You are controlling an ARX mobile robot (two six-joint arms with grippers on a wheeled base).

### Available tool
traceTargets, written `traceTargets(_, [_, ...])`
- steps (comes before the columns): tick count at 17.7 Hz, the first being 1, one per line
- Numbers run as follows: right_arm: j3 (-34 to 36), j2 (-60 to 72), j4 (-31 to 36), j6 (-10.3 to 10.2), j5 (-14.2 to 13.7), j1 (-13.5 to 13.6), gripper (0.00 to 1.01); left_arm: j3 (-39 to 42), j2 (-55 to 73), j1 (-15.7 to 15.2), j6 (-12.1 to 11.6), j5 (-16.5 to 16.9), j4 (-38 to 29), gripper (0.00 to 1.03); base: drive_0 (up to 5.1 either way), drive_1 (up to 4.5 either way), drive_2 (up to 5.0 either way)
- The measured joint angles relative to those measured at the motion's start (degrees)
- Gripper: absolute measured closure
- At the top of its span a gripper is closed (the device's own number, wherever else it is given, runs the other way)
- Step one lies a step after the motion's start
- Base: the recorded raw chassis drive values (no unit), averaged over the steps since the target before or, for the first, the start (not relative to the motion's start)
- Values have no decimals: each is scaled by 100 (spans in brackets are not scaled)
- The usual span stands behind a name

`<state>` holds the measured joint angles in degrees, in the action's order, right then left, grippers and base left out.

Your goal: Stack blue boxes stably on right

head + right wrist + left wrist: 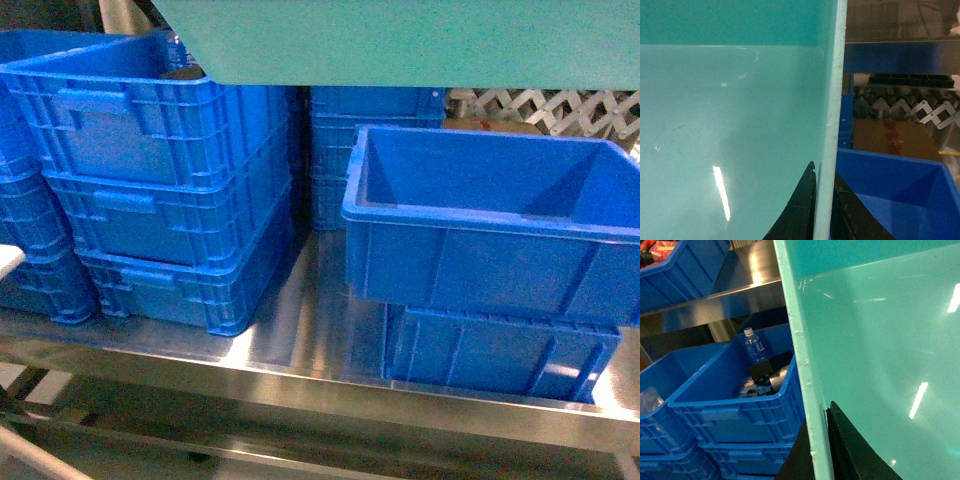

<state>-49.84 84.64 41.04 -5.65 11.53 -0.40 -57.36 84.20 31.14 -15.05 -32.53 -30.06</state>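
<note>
A glossy turquoise blue box (400, 40) hangs across the top of the head view, above the shelf and the crates. Its smooth inside fills the right part of the left wrist view (880, 340) and the left part of the right wrist view (730, 100). My left gripper (818, 410) is shut on the tub's thin left rim, one black finger inside the wall and one outside. On the opposite rim my right gripper (823, 167) is shut the same way. Neither gripper shows in the head view.
On the steel shelf (310, 320), two royal-blue ribbed crates are stacked at the right, the empty upper one (490, 215) sitting skewed on the lower (490, 350). A taller crate stack (160, 190) stands left, holding a bottle (754, 346). More crates (375, 140) stand behind.
</note>
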Motion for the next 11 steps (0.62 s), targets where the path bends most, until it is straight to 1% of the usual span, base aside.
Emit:
traceTargets(7, [0,-17,24,-11,2,2,94,7,-37,7,-7,-9,-20,101,304,-555,-191])
traceTargets(9, [0,-26,-2,-11,2,-26,95,7,-33,22,-7,-2,-15,101,0,415,-415])
traceTargets(11, [0,-26,17,-13,2,4,95,7,-33,4,-7,-11,-20,101,-25,399,-450])
